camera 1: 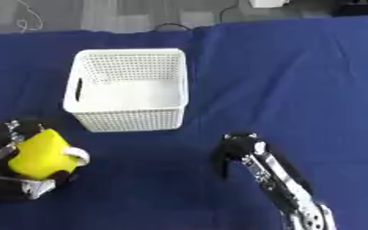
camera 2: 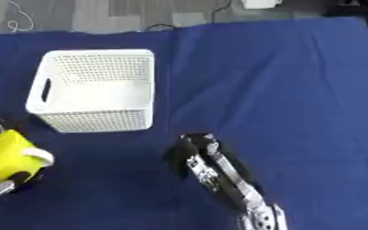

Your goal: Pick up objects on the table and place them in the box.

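A yellow object with a white band sits in my left hand at the lower left, a little in front of the basket; the fingers curl round it. The white perforated basket stands on the blue cloth at upper left, and its floor shows nothing inside. My right hand hangs over the cloth at lower centre, right of the basket's front corner, fingers curled downward and holding nothing.
A blue cloth covers the table. Beyond its far edge lie grey floor, cables and a white item. The right forearm runs to the bottom edge.
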Controlling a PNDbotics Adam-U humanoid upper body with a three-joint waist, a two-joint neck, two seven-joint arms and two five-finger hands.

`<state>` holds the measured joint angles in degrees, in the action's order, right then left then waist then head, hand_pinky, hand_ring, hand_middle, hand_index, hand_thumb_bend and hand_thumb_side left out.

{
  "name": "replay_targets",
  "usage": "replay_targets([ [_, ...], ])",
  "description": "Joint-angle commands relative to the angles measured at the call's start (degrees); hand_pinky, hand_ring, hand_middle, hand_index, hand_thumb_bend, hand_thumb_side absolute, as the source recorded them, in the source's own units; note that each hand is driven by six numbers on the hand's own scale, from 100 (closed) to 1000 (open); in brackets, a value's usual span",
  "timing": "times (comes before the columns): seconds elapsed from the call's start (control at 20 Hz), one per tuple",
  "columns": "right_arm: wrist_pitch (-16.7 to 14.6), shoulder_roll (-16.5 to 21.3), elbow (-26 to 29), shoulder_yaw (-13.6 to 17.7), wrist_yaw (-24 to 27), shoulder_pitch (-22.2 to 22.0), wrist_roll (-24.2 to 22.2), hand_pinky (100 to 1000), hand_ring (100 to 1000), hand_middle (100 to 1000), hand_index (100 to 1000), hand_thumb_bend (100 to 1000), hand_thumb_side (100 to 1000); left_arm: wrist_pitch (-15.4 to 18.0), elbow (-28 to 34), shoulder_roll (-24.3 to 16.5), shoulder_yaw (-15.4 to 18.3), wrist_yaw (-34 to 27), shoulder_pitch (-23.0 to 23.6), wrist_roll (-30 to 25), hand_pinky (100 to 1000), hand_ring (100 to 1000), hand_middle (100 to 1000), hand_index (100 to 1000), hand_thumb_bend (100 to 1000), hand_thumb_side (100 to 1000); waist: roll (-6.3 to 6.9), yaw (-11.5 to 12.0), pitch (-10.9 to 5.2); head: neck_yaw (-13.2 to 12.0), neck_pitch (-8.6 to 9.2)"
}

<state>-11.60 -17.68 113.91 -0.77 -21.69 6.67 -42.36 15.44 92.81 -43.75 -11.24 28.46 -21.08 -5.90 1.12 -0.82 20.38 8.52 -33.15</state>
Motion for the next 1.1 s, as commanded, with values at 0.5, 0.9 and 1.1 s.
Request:
replay_targets([
  [0.5,0.02,-0.54,0.69,-0.05,0.35,0.18,0.04,311,423,443,603,100,952,-2.73,2.3,0.19,0.92,-15.98,1.23,4.31,100,100,100,185,100,263,-0.07,0.38,-0.71,0.44,0.86],
  [0.9,0.06,-0.32,0.69,0.01,0.52,0.09,0.13,312,423,443,602,100,950,-5.65,7.9,-0.3,2.26,-21.98,0.81,4.87,100,100,100,182,100,268,-0.03,0.68,-0.88,0.77,1.0],
  [1.1,0.13,-0.14,0.69,0.06,0.66,0.04,0.18,312,423,443,602,100,949,-6.97,10.44,-0.72,3.06,-22.84,0.5,5.37,100,100,100,181,100,260,0.07,0.75,-1.0,0.9,1.08],
])
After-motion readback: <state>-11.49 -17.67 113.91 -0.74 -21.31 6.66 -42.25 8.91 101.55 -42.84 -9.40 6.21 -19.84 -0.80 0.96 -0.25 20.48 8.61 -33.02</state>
